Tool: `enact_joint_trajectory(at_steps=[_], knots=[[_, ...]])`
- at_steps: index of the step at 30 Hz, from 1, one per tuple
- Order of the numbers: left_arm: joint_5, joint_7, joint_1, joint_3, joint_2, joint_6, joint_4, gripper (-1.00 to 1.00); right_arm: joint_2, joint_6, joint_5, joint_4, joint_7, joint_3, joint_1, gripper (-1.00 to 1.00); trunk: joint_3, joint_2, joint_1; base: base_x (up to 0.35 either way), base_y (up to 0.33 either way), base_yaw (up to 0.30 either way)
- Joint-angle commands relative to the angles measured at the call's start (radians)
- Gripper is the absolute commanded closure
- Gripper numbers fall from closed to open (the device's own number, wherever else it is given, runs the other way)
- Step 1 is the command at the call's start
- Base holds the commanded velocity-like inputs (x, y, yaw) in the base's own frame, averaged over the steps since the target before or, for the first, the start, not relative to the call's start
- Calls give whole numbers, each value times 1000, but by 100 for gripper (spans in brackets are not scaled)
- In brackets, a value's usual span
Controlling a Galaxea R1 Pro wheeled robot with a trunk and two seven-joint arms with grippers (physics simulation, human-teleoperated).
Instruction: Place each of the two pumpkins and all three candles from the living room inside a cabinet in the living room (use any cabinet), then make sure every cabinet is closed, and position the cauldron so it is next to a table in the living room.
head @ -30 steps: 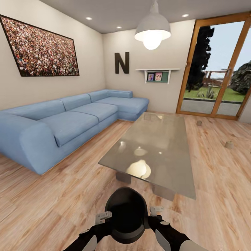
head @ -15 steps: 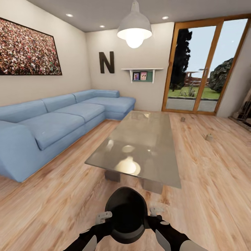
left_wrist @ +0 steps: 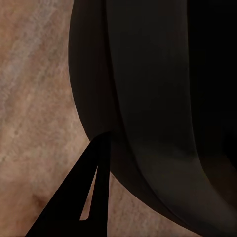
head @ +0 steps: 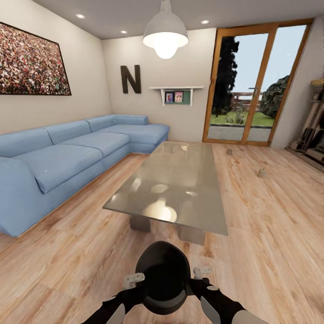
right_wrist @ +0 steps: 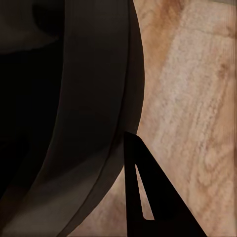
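Cauldron [head: 164, 275] held low and centred in front of the trunk, carried between both arms, mouth facing the head camera. Left gripper [head: 133, 281] sits against its left flank, right gripper [head: 202, 272] against its right flank; light-grey fingers show at each side touching the pot wall. Each wrist view shows one dark finger beside the curved black wall with wood floor [head: 67, 265] behind; whether either pincer is clenched on the rim or merely pressed against the pot, cannot tell. Arms bent inward, forearms converging on the pot from both sides, roughly symmetrical. Step in hand, by my reading: transporting the cauldron toward the table [head: 173, 186], which stands just ahead, near end close to the pot. Next move calls for a short advance, then lowering the pot onto the floor beside the table's near end without knocking a leg, both arms releasing together. Beyond, right of the table on the floor: two small tan objects, probably candles, one nearer [head: 262, 172], one farther [head: 229, 152] by the glass door [head: 252, 85]. Sofa [head: 67, 157] runs along the left.
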Motion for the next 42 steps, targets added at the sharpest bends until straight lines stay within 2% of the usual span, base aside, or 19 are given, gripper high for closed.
enact_joint_trajectory(at_steps=[1, 3, 17, 42], knots=[[10, 10, 0, -9, 11, 3, -1, 100, -1, -8, -9, -15, -2, 9, -2, 100, -4, -8, 4, 0, 0, -59], [10, 10, 0, -9, 11, 3, -1, 100, -1, -8, -9, -15, -2, 9, -2, 100, -11, -15, 8, 0, 0, -31], [10, 10, 0, -8, 11, 3, -1, 100, -1, -8, -9, -15, -3, 9, -2, 100, -11, -15, 8, 2, 0, -3], [10, 10, 0, -8, 11, 3, -1, 100, -1, -8, -9, -15, -3, 10, -2, 100, -11, -15, 8, 78, 0, 0]])
